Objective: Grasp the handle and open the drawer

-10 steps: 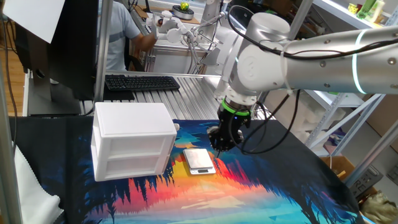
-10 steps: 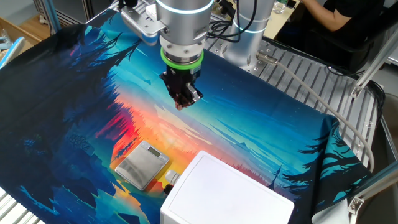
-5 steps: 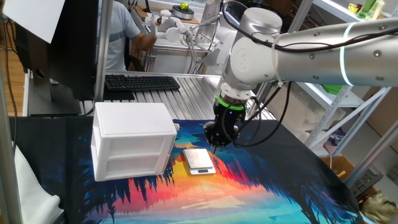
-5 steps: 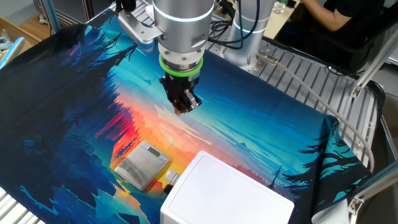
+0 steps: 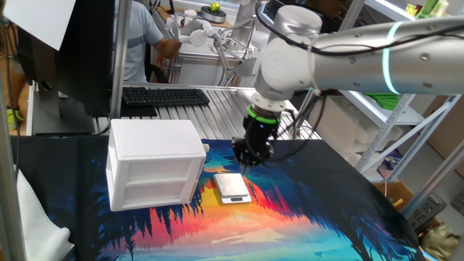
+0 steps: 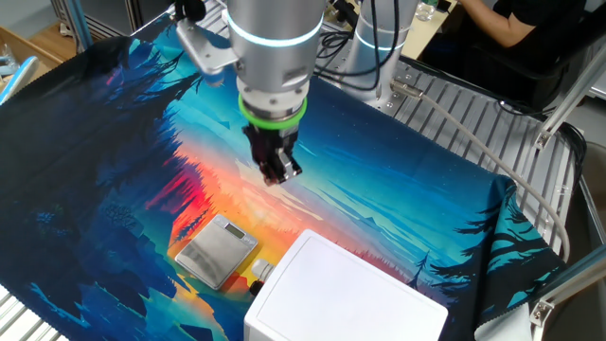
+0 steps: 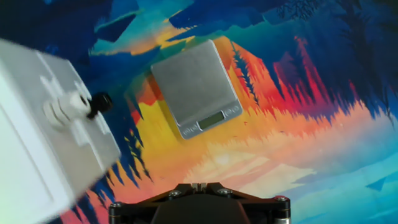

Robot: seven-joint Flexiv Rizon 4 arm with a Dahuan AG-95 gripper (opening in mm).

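The white two-tier cabinet [image 5: 156, 145] stands at the left on the printed cloth. Its upper drawer is pushed in; the drawer's front panel [image 7: 46, 140] faces the scale. The handle [image 7: 64, 107] is a small white nub on that panel, with a small black part beside it; it also shows in the other fixed view [image 6: 259, 272]. My gripper [image 5: 246, 161] hangs above the cloth to the right of the cabinet, apart from the handle. Its fingers are together and hold nothing, as the other fixed view [image 6: 276, 174] and the hand view [image 7: 198, 185] show.
A flat silver scale [image 5: 232, 187] lies on the cloth between gripper and cabinet, also in the hand view [image 7: 196, 90]. A black keyboard [image 5: 165, 96] and a person sit behind the table. Metal slats [image 6: 464, 123] border the cloth's far side.
My gripper has moved a little toward the cabinet, just off the display end of the scale. Cabinet, drawer and scale have not moved.
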